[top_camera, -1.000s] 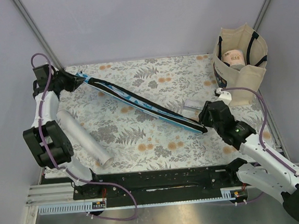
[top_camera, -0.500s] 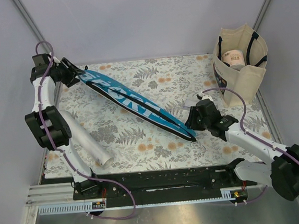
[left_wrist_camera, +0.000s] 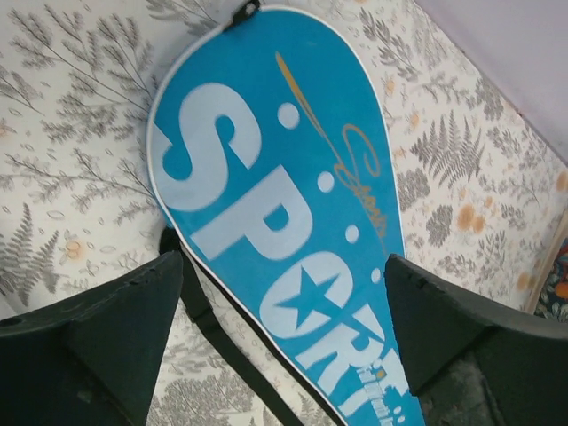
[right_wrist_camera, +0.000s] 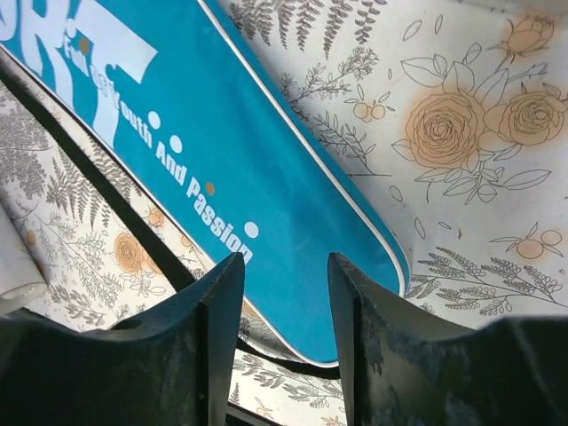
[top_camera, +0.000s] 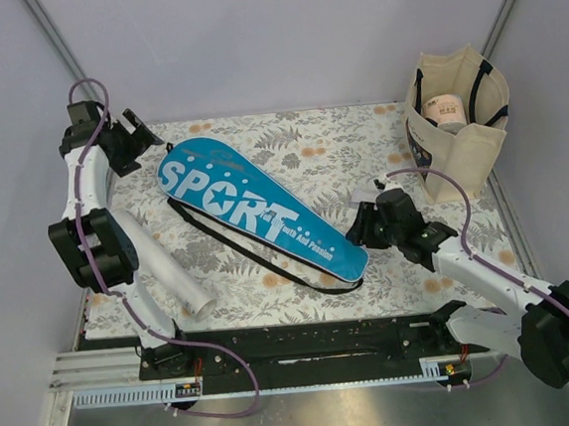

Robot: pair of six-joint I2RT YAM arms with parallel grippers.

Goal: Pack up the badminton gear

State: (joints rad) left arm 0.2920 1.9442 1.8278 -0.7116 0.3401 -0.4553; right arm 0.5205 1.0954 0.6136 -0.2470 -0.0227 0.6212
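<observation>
Blue SPORT cover (top_camera: 255, 216) is now lying flat, print up, after standing on edge btwn both grippers a sec ago; left gripper (top_camera: 143, 136) has let go and is hanging wide open w/ nothing in it, just off the cover's wide end near the far-left corner. Floral-cloth table (top_camera: 358, 137) is carrying everything. Cover is stretching diagonally across it, wide end toward the far-left corner, narrow end pointing toward the near-right corner. Beige tote (top_camera: 469, 152) w/ black handles is standing upright at the far-right corner, well apart from the cover, w/ a pale roll (top_camera: 445, 109) sitting inside. White tube (top_camera: 159, 259) is lying on its side along the left edge, near the cover but not touching it. Right gripper (top_camera: 358, 231) is sitting at the cover's narrow end, fingers (right_wrist_camera: 204, 337) about halfway apart; they're not pinching the cover, just hovering over it. Black strap (top_camera: 238, 247) is trailing along the cover's near side, looping out onto the cloth
</observation>
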